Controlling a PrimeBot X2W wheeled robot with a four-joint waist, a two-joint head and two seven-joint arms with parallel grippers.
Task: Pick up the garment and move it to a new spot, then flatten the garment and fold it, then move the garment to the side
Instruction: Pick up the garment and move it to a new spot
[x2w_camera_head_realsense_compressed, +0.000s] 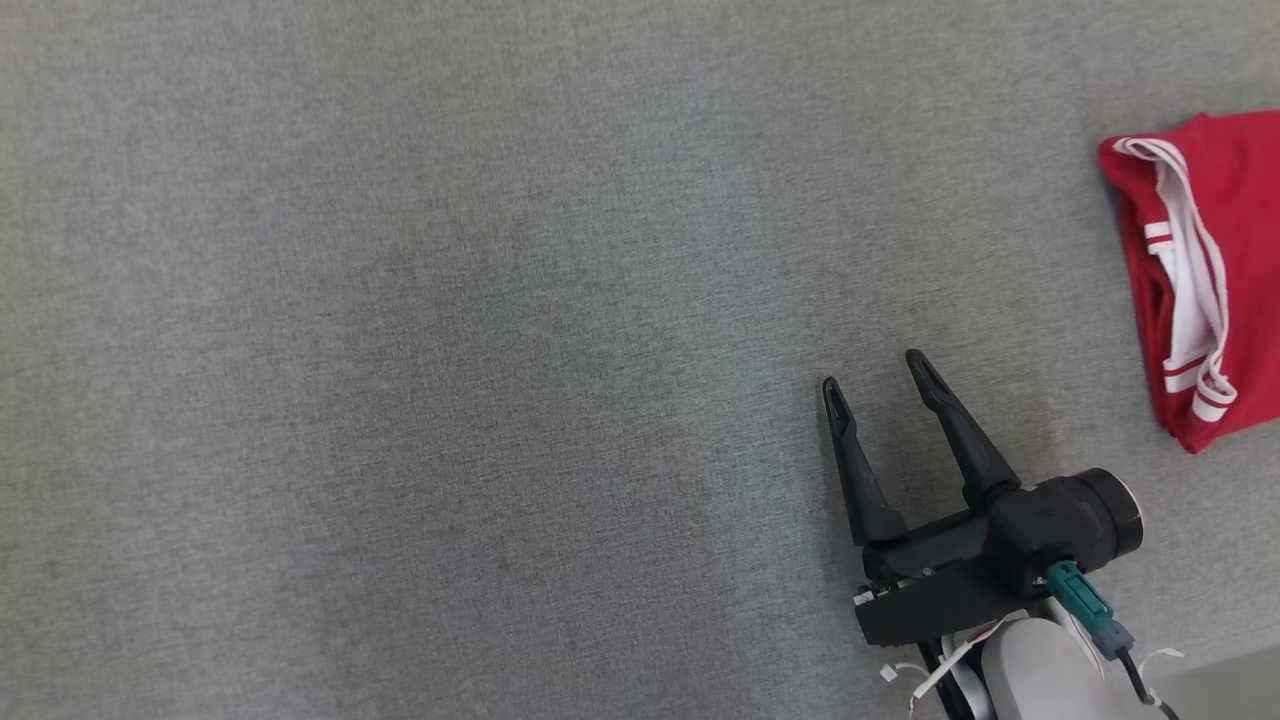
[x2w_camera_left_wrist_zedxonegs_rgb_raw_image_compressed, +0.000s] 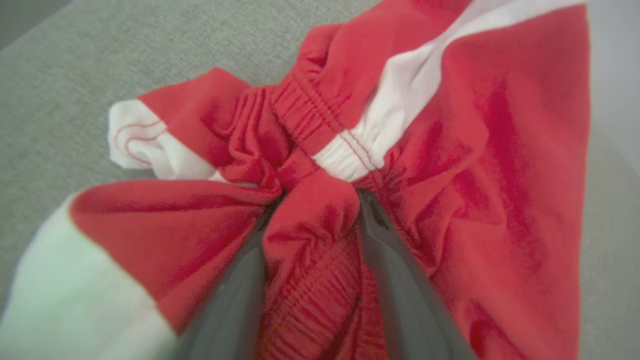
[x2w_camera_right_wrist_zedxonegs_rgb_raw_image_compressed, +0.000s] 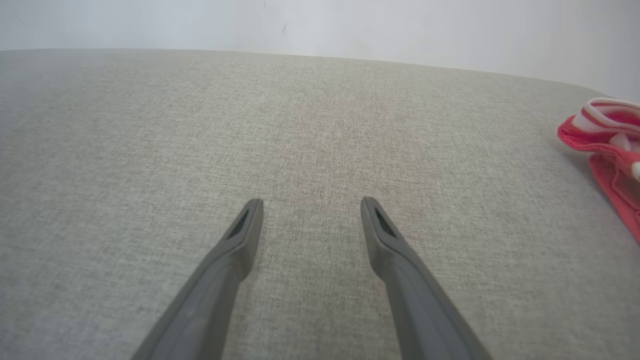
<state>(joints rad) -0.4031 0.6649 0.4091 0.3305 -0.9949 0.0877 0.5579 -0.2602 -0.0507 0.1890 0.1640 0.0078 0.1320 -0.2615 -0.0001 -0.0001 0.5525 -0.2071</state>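
The garment (x2w_camera_head_realsense_compressed: 1245, 170) is red shorts with white stripes and trim, lying folded at the far right of the grey cloth surface and cut off by the head view's edge. Close up in the left wrist view, another, crumpled red garment (x2w_camera_left_wrist_zedxonegs_rgb_raw_image_compressed: 475, 150) shows its gathered waistband. My left gripper (x2w_camera_left_wrist_zedxonegs_rgb_raw_image_compressed: 317, 197) has its fingers spread wide, tips sunk into the fabric, and a bunched red fold fills the gap between them. My right gripper (x2w_camera_head_realsense_compressed: 873, 372) hovers open over bare surface, left of the folded garment and apart from it. The right wrist view shows the right gripper (x2w_camera_right_wrist_zedxonegs_rgb_raw_image_compressed: 311, 201) holding nothing, with the folded garment (x2w_camera_right_wrist_zedxonegs_rgb_raw_image_compressed: 612, 172) at the right edge.
A grey woven cloth surface (x2w_camera_head_realsense_compressed: 450, 350) stretches wide to the left and middle. In the right wrist view the surface's far edge (x2w_camera_right_wrist_zedxonegs_rgb_raw_image_compressed: 320, 55) meets a pale wall behind it.
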